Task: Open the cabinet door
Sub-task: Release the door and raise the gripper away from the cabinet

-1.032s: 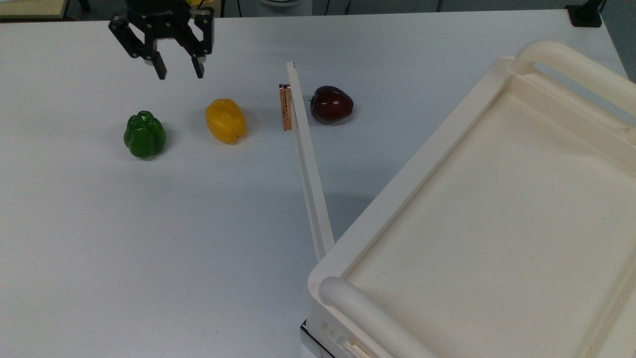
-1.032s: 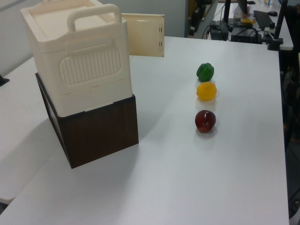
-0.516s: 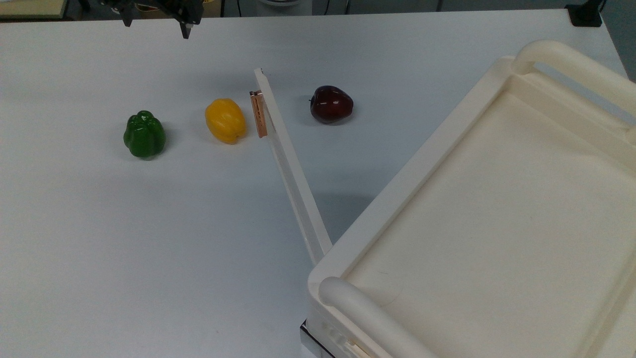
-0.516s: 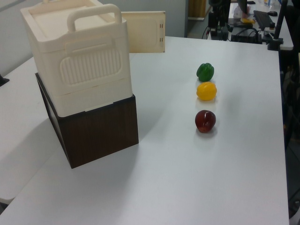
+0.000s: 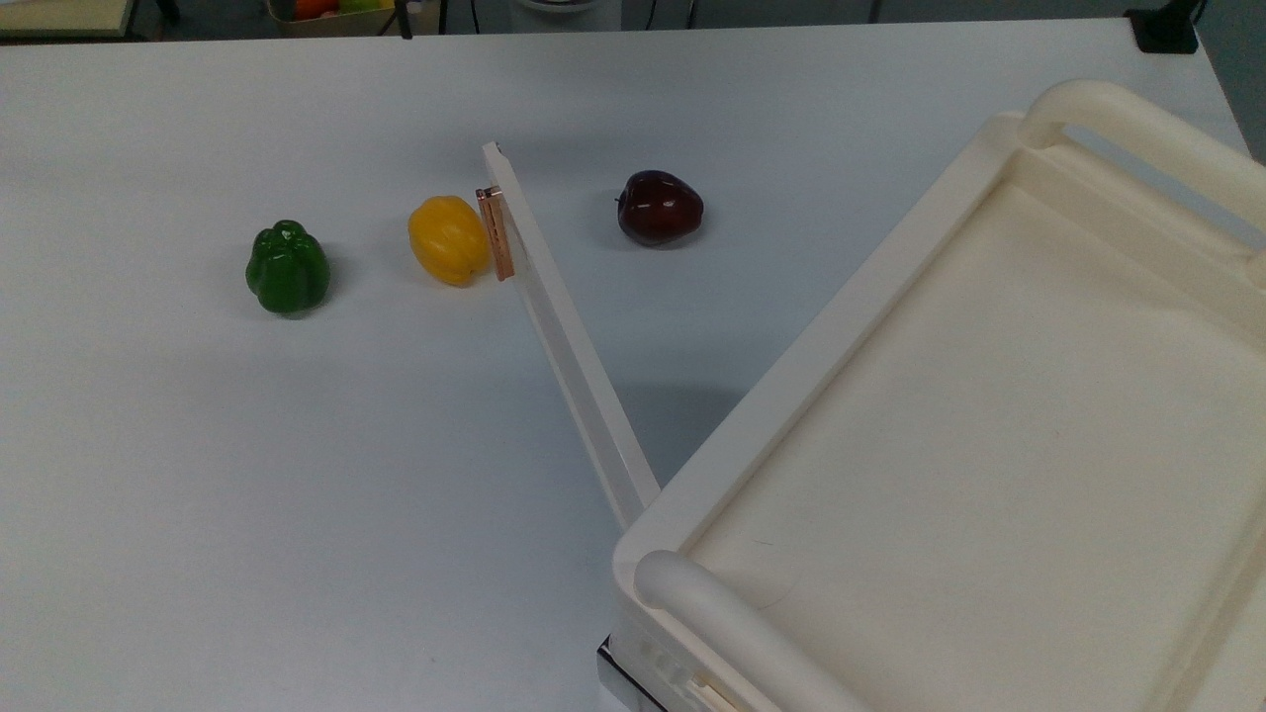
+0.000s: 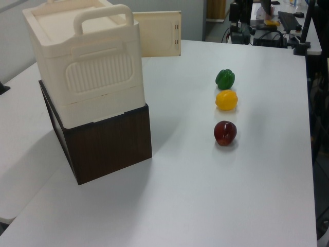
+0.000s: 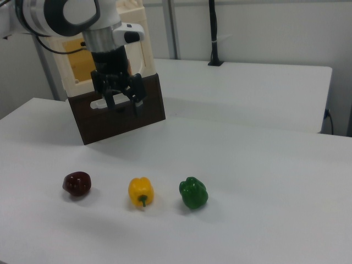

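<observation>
On the white table [image 5: 297, 494] we see the large cream-white plastic cabinet [image 5: 989, 445] with a recessed tray-like top and thick rounded bar handles; in the left view it stands on a dark brown wooden base [image 6: 108, 149]. Its thin flat white cabinet door [image 5: 564, 346] is swung out from the corner of the unit, and in the top view we look at it edge-on, as a long narrow strip. The small copper-coloured handle strip [image 5: 496, 232] sits near the free end of the door, and in the top view it appears just beside the yellow toy bell pepper [image 5: 449, 239]. In the left view the door [image 6: 157, 33] shows behind the cabinet [image 6: 85, 62] as a flat panel.

In the right view the white robot arm [image 7: 66, 16] reaches in from the right view's upper left and bends down, so the black two-finger gripper [image 7: 122, 104] points downward and hangs above the table, in front of the brown base. We see its fingers [image 7: 137, 102] apart, with nothing between them.

The green toy bell pepper [image 5: 288, 268], the yellow one and the dark red toy apple [image 5: 660, 208] lie in one row on the table, apart from each other.
</observation>
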Robot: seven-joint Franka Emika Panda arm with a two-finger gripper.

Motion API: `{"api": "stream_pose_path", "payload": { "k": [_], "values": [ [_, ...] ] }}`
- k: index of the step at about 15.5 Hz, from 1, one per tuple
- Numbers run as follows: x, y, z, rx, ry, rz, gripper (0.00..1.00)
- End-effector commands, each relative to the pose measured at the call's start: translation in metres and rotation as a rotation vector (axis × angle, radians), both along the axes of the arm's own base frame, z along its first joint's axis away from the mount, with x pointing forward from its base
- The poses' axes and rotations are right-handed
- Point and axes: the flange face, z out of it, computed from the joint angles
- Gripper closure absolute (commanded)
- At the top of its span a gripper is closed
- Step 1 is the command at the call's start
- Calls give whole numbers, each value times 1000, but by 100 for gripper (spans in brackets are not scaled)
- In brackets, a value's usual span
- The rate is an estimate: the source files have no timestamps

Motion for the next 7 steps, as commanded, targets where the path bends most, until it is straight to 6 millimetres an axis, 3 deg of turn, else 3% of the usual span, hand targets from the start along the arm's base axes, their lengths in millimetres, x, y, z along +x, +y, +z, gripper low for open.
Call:
{"api": "stream_pose_path", "payload": {
  "k": [1, 7],
  "values": [
    [-9, 5, 0, 40, 22, 38, 0],
    [-11, 2, -1, 54, 35, 52, 0]
  ]
}}
